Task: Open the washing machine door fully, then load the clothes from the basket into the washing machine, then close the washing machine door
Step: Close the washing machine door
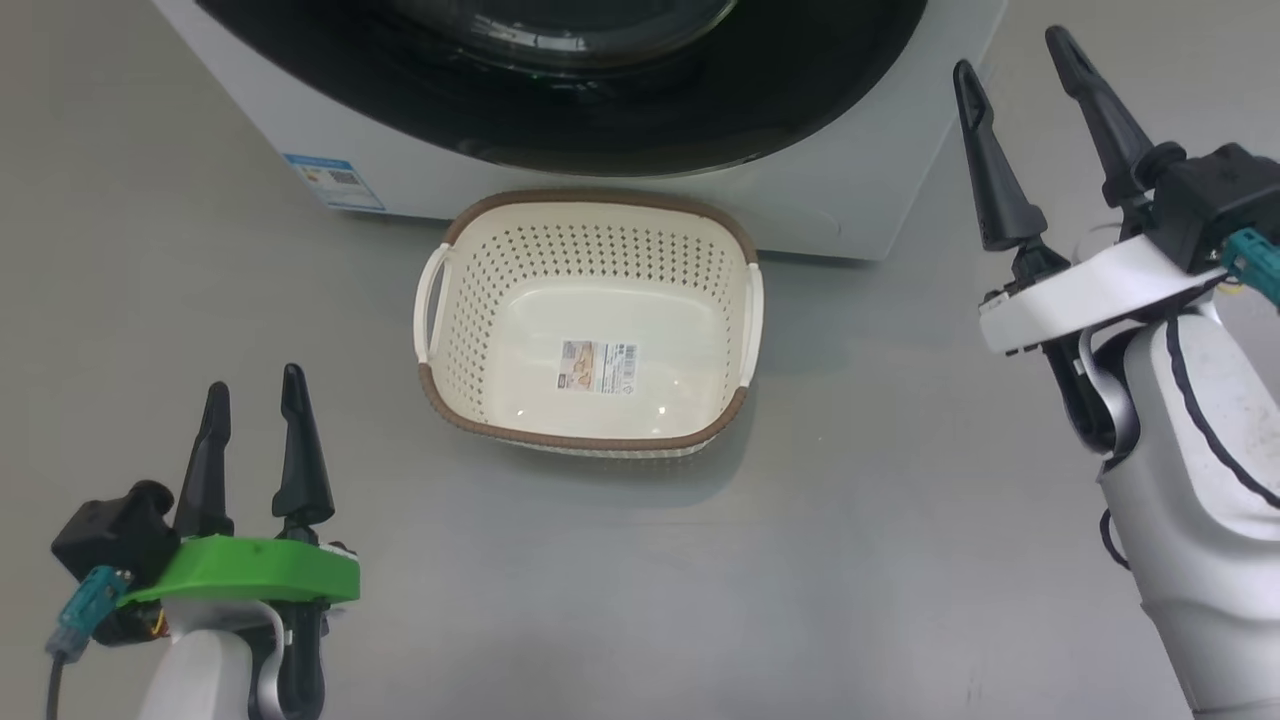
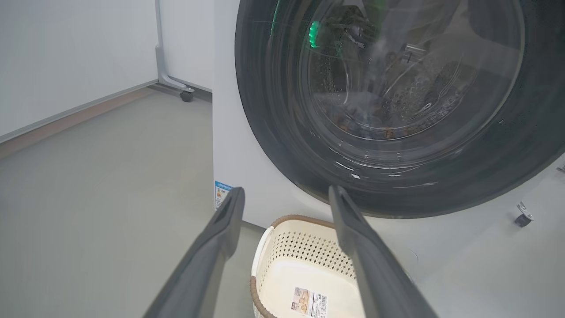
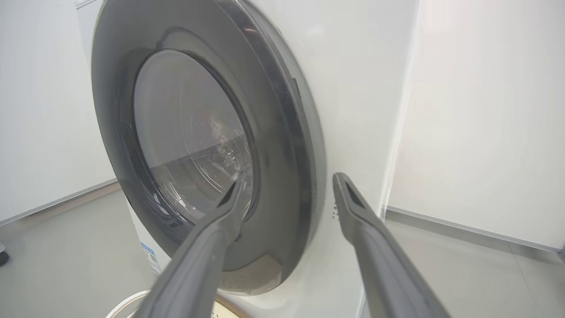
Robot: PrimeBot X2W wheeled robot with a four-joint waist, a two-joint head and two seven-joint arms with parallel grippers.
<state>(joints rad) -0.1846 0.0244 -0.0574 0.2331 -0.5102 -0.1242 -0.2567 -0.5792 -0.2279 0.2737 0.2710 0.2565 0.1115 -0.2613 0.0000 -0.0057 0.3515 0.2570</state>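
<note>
- The left gripper [image 1: 255, 381] sits at 7 o'clock in the head view, over the grey floor [image 1: 850, 560]. Its 2 dark fingers point toward 12 o'clock, parted by a moderate gap, with nothing between them.
- The right gripper [image 1: 1009, 50] stands at 2 o'clock in that view, its 2 fingers spread just as wide, gripping nothing. Its tips lie just off the machine's right corner.
- The basket [image 1: 590, 440] stands upright on the floor at the centre of the head view, between the 2 grippers and well apart from both. The label sticker [image 1: 598, 366] on its bottom lies in plain sight. Its far rim is just in front of the machine.
- The washing machine [image 1: 860, 190] fills the 12 o'clock edge, with a blue label [image 1: 333, 182] at its lower front toward 10 o'clock.
- The washing machine door [image 2: 273, 132] lies against the white front. In the right wrist view its black rim meets the panel.
- Behind the glass, toward 6 o'clock of the window, orange-brown specks [image 2: 353, 126] show, too dim to tell what they are.
</note>
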